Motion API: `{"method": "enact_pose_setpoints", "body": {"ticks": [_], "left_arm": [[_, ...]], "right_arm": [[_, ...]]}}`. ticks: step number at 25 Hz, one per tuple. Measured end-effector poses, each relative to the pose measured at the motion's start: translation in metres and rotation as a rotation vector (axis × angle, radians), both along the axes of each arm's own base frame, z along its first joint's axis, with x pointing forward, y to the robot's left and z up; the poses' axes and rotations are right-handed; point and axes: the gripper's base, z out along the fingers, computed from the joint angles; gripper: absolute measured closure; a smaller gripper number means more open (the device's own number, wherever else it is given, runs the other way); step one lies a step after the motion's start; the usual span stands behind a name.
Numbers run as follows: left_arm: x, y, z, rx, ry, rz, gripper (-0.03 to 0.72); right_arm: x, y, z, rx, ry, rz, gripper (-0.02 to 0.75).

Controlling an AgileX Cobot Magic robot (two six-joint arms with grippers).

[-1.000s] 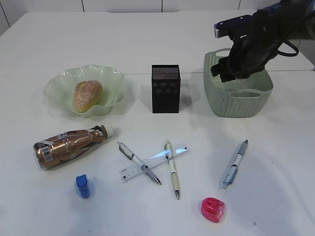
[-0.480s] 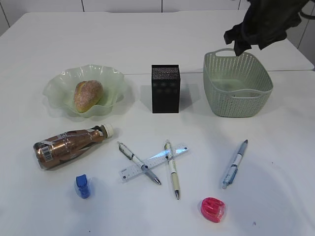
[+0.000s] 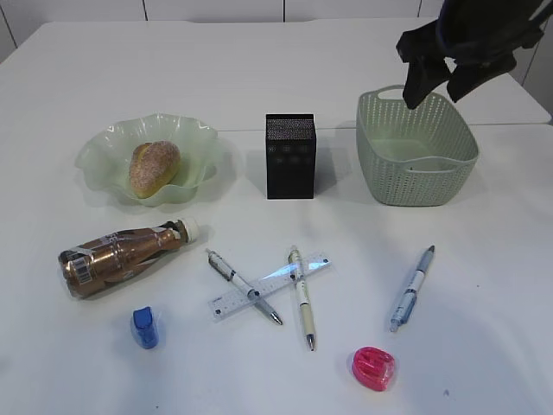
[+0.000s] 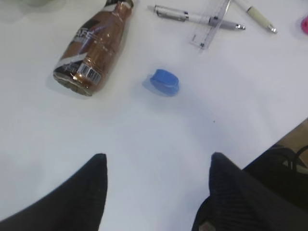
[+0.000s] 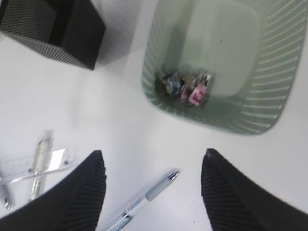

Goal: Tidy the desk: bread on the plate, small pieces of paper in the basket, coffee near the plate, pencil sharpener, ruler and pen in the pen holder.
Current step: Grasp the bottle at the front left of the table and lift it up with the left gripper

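The bread [image 3: 155,167] lies on the green plate [image 3: 104,156]. The coffee bottle [image 3: 121,258] lies on its side in front of the plate; it also shows in the left wrist view [image 4: 94,49]. Crumpled paper pieces [image 5: 185,86] sit in the green basket [image 3: 415,177]. The black pen holder [image 3: 290,156] stands mid-table. Three pens [image 3: 246,287] [image 3: 301,296] [image 3: 412,287], a clear ruler [image 3: 270,285], a blue sharpener [image 3: 144,327] and a pink sharpener [image 3: 373,367] lie in front. My right gripper [image 3: 436,79] is open and empty above the basket's back rim. My left gripper [image 4: 156,166] is open and empty over bare table.
The table's front right edge and dark cables [image 4: 284,163] show in the left wrist view. The blue-grey pen [image 5: 144,197] lies below the right gripper's fingers in the right wrist view. The pen holder [image 5: 53,29] is to the left of the basket [image 5: 216,62] there.
My right gripper has lifted out of the basket and now hangs above its back rim, open. The objects on the table have not moved.
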Motion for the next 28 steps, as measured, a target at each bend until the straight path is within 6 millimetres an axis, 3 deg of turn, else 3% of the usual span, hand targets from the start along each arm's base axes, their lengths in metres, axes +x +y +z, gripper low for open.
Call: {"method": "enact_pose_setpoints", "body": {"ticks": [6, 13, 14, 18, 21, 23, 24, 27, 28], "left_arm": [[0.029, -0.011, -0.017, 0.102, 0.089, -0.085, 0.222], [0.069, -0.025, 0.013, 0.104, 0.022, -0.101, 0.222], [0.073, -0.027, 0.019, 0.1, 0.01, -0.101, 0.222], [0.085, -0.031, 0.029, 0.106, -0.014, -0.117, 0.222], [0.094, -0.034, 0.023, 0.147, 0.006, -0.154, 0.222], [0.099, -0.035, 0.016, 0.189, 0.042, -0.188, 0.222], [0.103, -0.036, 0.011, 0.211, 0.068, -0.207, 0.222], [0.117, -0.041, 0.002, 0.261, 0.143, -0.25, 0.222], [0.123, -0.043, -0.001, 0.271, 0.159, -0.263, 0.222]], "right_arm": [[-0.009, 0.004, 0.003, 0.01, 0.051, 0.049, 0.244], [-0.029, 0.001, 0.038, 0.021, -0.034, 0.053, 0.245], [-0.042, -0.001, 0.054, 0.029, -0.071, 0.054, 0.245], [-0.076, -0.006, 0.082, 0.041, -0.136, 0.056, 0.244], [-0.106, -0.01, 0.098, 0.049, -0.181, 0.057, 0.245], [-0.106, -0.01, 0.098, 0.049, -0.181, 0.057, 0.245], [-0.134, -0.014, 0.106, 0.052, -0.209, 0.057, 0.245], [-0.147, -0.016, 0.106, 0.055, -0.212, 0.058, 0.245], [-0.167, -0.018, 0.101, 0.069, -0.199, 0.061, 0.245]]}}
